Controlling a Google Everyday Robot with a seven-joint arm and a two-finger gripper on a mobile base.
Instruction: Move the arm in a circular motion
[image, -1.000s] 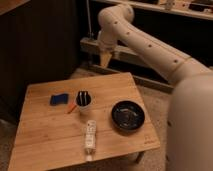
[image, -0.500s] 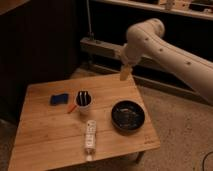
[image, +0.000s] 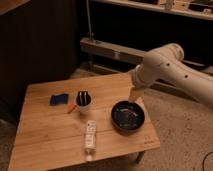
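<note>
Arm (image: 170, 70), cream-white and smooth with small dark dots, has swung right and dropped, consistent with tracing a circle. Its tapered yellowish claw (image: 135, 94) now hangs well above the round dark bowl (image: 127, 116) on the wooden desk (image: 45, 135); its grip I cannot tell.

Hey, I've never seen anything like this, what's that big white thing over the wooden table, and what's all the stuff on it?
That is a robot arm, cream-white and jointed, reaching in from the right. Its tapered yellowish tip is the tool, hanging well above the black bowl and holding nothing. One camera looks down on the scene from in front. On the wooden table lie a blue sponge, a white cup with dark things inside, an orange bit beside it, and a white bottle lying flat.
</note>
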